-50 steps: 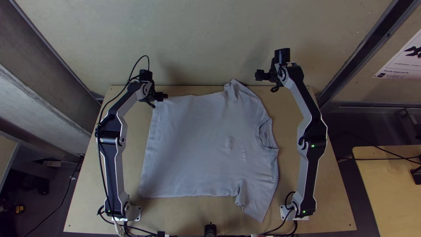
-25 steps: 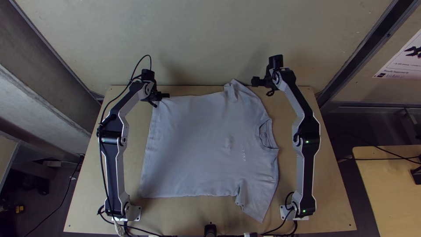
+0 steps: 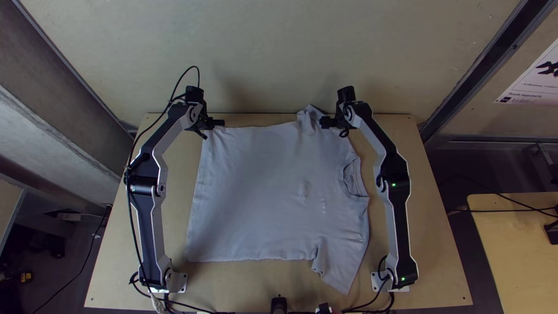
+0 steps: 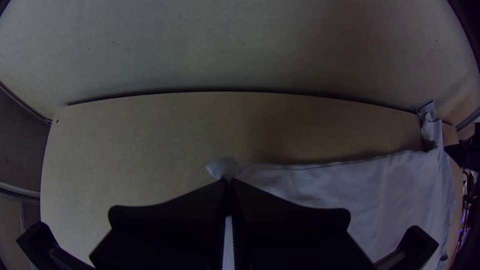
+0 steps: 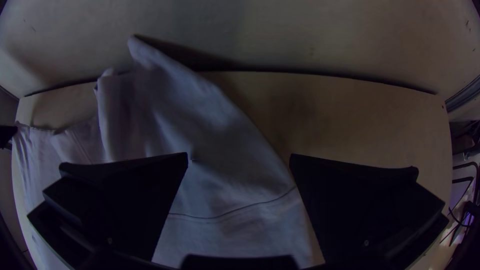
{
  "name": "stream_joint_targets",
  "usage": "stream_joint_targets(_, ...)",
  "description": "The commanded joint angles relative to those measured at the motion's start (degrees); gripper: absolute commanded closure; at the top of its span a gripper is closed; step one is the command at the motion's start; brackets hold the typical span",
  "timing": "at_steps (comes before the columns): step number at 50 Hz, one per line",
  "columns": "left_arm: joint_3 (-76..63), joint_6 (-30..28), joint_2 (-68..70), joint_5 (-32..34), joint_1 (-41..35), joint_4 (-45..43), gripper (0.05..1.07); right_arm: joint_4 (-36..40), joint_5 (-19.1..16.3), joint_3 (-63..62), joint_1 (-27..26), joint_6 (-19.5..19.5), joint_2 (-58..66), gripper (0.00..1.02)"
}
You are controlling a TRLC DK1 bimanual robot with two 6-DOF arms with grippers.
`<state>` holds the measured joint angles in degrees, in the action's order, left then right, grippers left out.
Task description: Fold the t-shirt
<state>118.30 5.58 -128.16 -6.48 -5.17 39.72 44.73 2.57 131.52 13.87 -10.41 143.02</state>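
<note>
Left gripper [image 3: 221, 123]: jaws closed, tips together, pinching the far hem corner [image 4: 222, 167] of the grey t-shirt [image 3: 267, 192]; in the left wrist view a small peak of cloth projects past the tips. Right gripper [image 3: 326, 122]: jaws wide apart, with nothing held between them, positioned at the far sleeve [image 3: 317, 119]; in the right wrist view, cloth of the sleeve and a dark seam line [image 5: 220, 216] lie across the gap between the two sides. Whether these jaws touch the cloth cannot be told.

The t-shirt lies spread on the light wooden tabletop [image 3: 430, 232], between the two arms and unfolded in the main. Its hem side runs beside the left arm [image 3: 148, 203], and its collar [image 3: 352, 177] faces the right arm [image 3: 398, 203]. The far sleeve is creased, and its tip extends past the tabletop's far edge. The near sleeve [image 3: 339, 270] points toward the tabletop's near edge, with small creases where it joins the body. A short row of small pale marks [image 3: 323, 206] is seen on the body, on the collar side.

Behind the tabletop rises a pale wall [image 3: 279, 58]. A black cable [image 3: 131, 215] follows the left arm. Beyond the tabletop, on the right arm's side, are a second wooden table [image 3: 511, 250] and a white poster [image 3: 532, 84].
</note>
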Motion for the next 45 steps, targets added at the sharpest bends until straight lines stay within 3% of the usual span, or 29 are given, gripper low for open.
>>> stream_joint_targets(1,0.44,0.30,3.53,0.68,-0.28,0.70,1.05,-0.26,1.04,2.33,0.28,0.75,2.61,0.13)
stream_joint_targets(24,1.41,0.30,4.41,1.65,-0.28,0.70,1.05,-8.52,2.18,3.56,0.11,-1.36,4.28,0.13)
stream_joint_targets(37,1.41,0.22,4.58,1.73,-0.28,0.79,1.05,-8.52,3.23,3.65,0.02,-1.71,7.18,0.13)
stream_joint_targets(40,1.49,0.22,4.67,1.73,-0.19,0.79,1.05,-8.17,3.23,3.65,-0.07,-1.71,7.98,0.27)
stream_joint_targets(44,1.41,-0.14,4.76,1.73,-0.10,0.88,1.05,-7.73,3.14,3.56,-0.16,-1.27,8.41,0.62)
stream_joint_targets(45,1.41,-0.14,4.76,1.73,-0.10,0.88,1.05,-7.64,3.14,3.56,-0.16,-1.10,8.50,0.66)
